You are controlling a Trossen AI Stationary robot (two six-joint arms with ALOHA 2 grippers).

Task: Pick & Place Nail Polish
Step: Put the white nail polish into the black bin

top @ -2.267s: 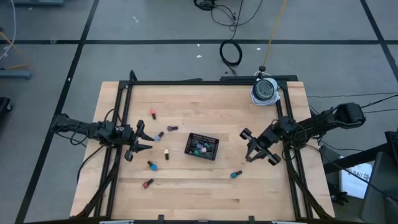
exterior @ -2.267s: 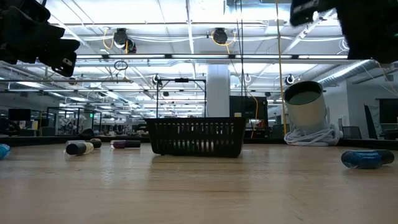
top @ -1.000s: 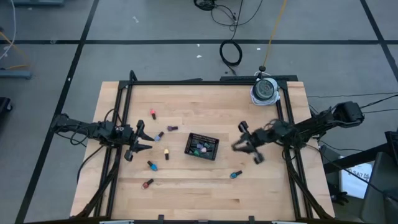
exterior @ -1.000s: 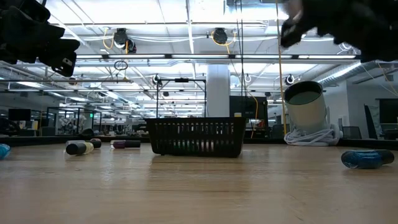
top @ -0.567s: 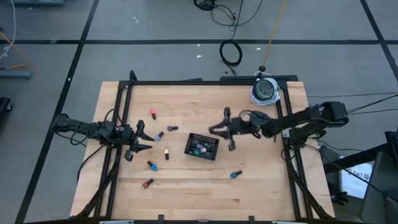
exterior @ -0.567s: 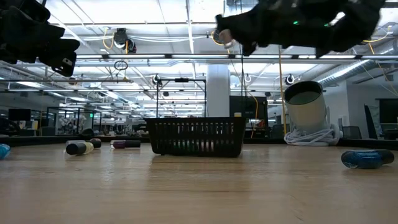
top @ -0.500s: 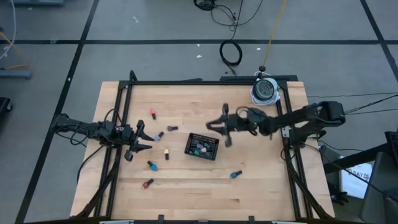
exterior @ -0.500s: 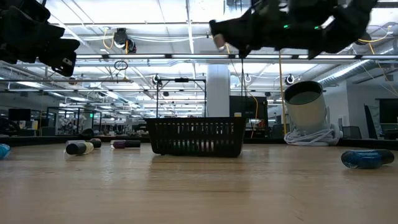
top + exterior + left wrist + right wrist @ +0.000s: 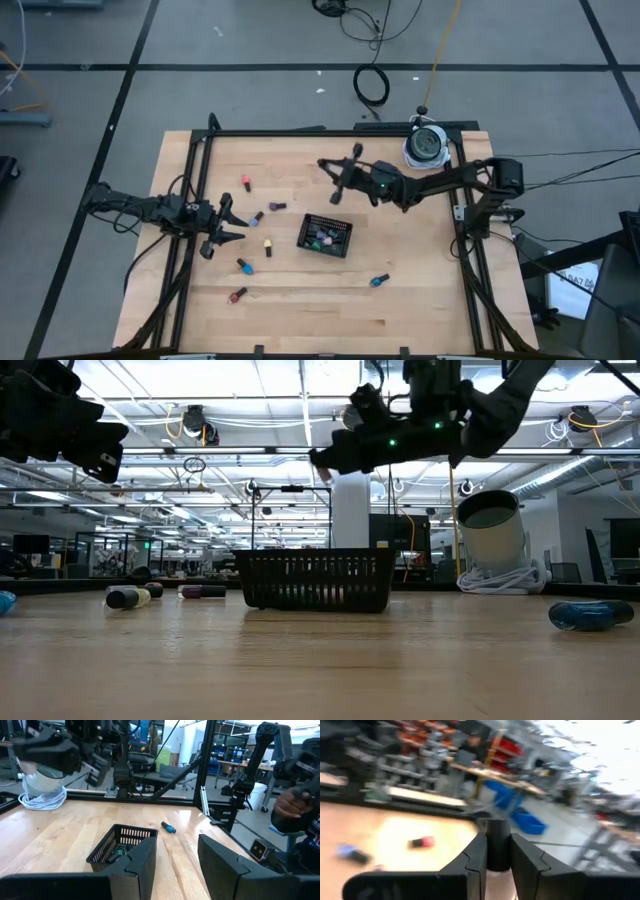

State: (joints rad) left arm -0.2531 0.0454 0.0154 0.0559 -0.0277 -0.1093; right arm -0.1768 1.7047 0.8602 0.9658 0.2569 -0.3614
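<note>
Several nail polish bottles lie on their sides on the wooden table left of the black mesh tray: red, purple, yellow, blue. A teal bottle lies to the tray's near right, and more bottles sit inside the tray. My right gripper hangs high over the table just beyond the tray's far side, shut on a pale bottle with a dark cap. At the table's left edge my left gripper stands open with nothing in it, pointing level. My right gripper pinches the small bottle between its two fingers. The dark cap shows between the fingertips, with the pale body farther back between them. The fingers point about level toward the table's left, with the bottle along them, lifted clear of table and tray.
A white cylinder on a coil of white cord stands at the far right corner. Black frame rails run along the table's left, right and far sides. Bare wood lies right of the tray and along the near edge.
My right gripper has swung from the table's right side toward the left and the far edge, passing beyond the tray, and has rolled and levelled out on the way. It stays shut, high above the table.
</note>
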